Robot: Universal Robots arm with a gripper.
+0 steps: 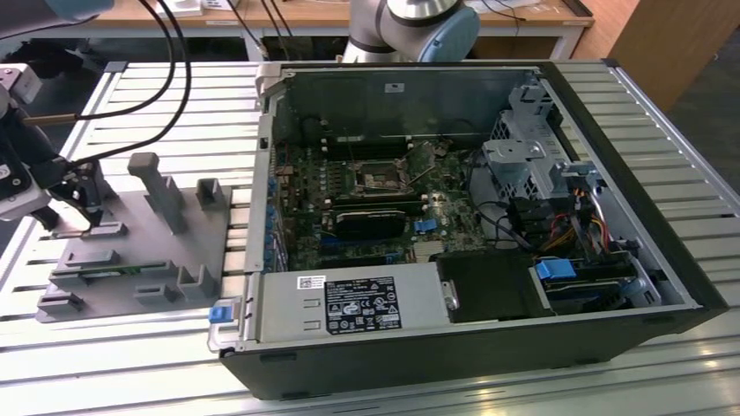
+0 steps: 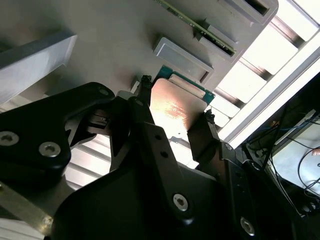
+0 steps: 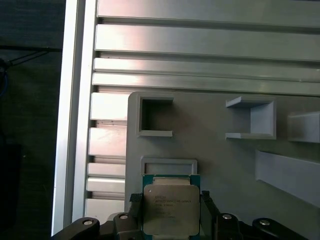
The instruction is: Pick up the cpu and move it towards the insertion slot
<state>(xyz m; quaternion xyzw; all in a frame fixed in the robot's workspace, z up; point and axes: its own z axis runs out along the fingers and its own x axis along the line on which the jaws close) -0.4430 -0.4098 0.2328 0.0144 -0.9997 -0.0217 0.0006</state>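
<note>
In both wrist views the cpu (image 3: 170, 207) (image 2: 175, 102), a flat square chip with a shiny metal top and a green rim, sits between my gripper's (image 3: 170, 200) (image 2: 176, 100) two black fingers. The fingers press against its two opposite edges just above the grey fixture plate (image 3: 210, 150). In the exterior view my gripper (image 1: 79, 221) hangs over the fixture plate (image 1: 127, 260) at the exterior view's left, and the cpu shows there as a bright, shiny patch between the fingers. The insertion slot (image 1: 379, 178), a square black socket with a silver frame, lies on the motherboard inside the open computer case (image 1: 647, 217).
Grey upright blocks (image 1: 156, 186) and small pockets (image 3: 156, 117) rise from the fixture plate around my gripper. The case wall (image 1: 269, 156) stands between the fixture and the motherboard. A black card (image 1: 370, 221), cables (image 1: 567, 230) and a drive cage (image 1: 521, 160) crowd the case.
</note>
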